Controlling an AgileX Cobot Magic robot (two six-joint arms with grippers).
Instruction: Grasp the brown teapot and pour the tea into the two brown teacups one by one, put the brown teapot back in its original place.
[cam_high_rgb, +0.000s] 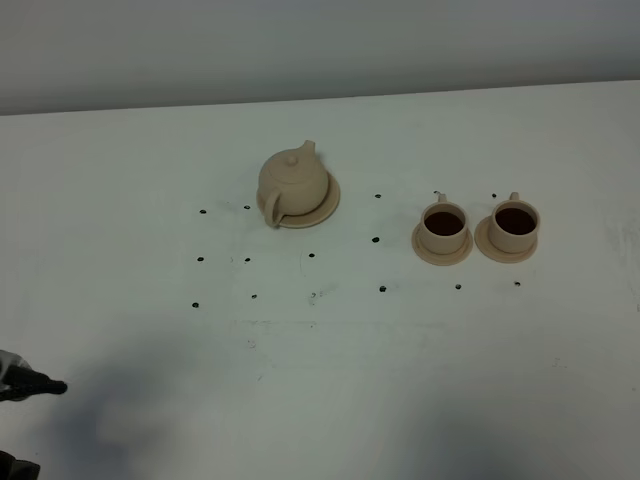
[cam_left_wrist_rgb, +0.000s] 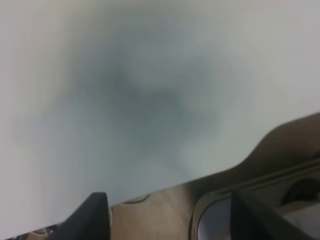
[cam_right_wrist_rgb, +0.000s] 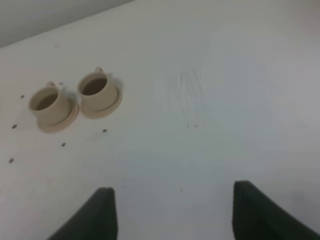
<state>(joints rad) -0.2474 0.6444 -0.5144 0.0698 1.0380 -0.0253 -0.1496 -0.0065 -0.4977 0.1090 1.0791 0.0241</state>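
The brown teapot (cam_high_rgb: 293, 182) stands upright on its wide tan saucer (cam_high_rgb: 325, 205), the original place, left of the table's middle. To the right, the two brown teacups (cam_high_rgb: 443, 228) (cam_high_rgb: 515, 226) sit on small saucers, and dark tea (cam_high_rgb: 443, 217) fills both. They also show in the right wrist view, teacups (cam_right_wrist_rgb: 49, 103) (cam_right_wrist_rgb: 98, 90) far ahead of my right gripper (cam_right_wrist_rgb: 175, 215), which is open and empty above bare table. My left gripper (cam_left_wrist_rgb: 175, 220) is open and empty at the table's near left corner; only its fingertips (cam_high_rgb: 48, 387) show from above.
The white table (cam_high_rgb: 330, 380) carries a grid of small dark dots around the teapot and cups. Its front edge (cam_left_wrist_rgb: 150, 192) runs just ahead of the left fingers, with the floor and a grey frame on the near side. A pale wall backs the table.
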